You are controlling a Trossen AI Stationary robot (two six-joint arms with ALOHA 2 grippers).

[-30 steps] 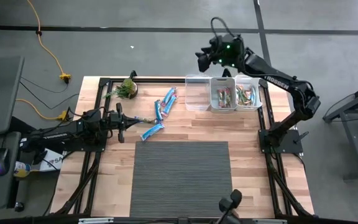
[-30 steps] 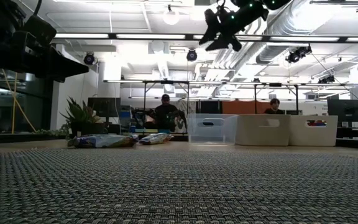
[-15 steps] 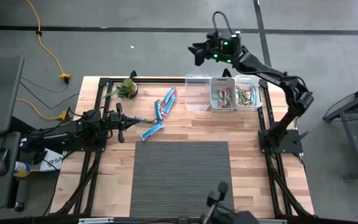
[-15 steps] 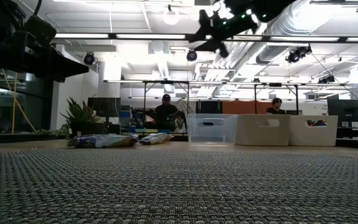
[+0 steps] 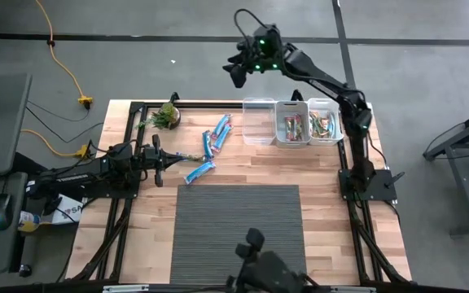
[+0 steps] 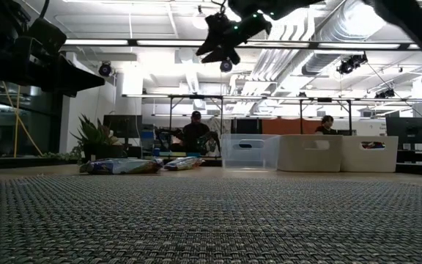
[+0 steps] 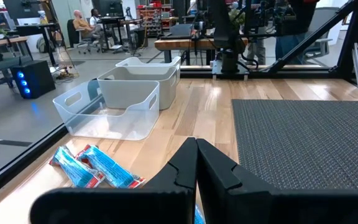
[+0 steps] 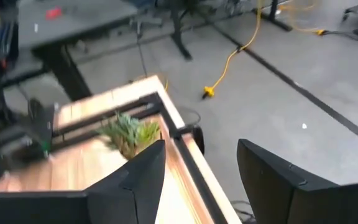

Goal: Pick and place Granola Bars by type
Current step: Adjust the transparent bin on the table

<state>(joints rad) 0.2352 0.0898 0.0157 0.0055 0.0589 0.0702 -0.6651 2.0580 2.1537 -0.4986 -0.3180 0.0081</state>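
My right gripper is raised high beyond the table's far edge, fingers apart and empty; through its wrist view I see the potted plant at the far left corner and the floor past it. My left gripper rests low near the left edge, fingers pressed together on nothing. Four blue granola bars lie loose on the bare wood between the plant and the bins, just off the mat's far left corner. One clear and two white bins stand in a row along the far edge: the leftmost empty bin holds nothing, the other two hold sorted bars.
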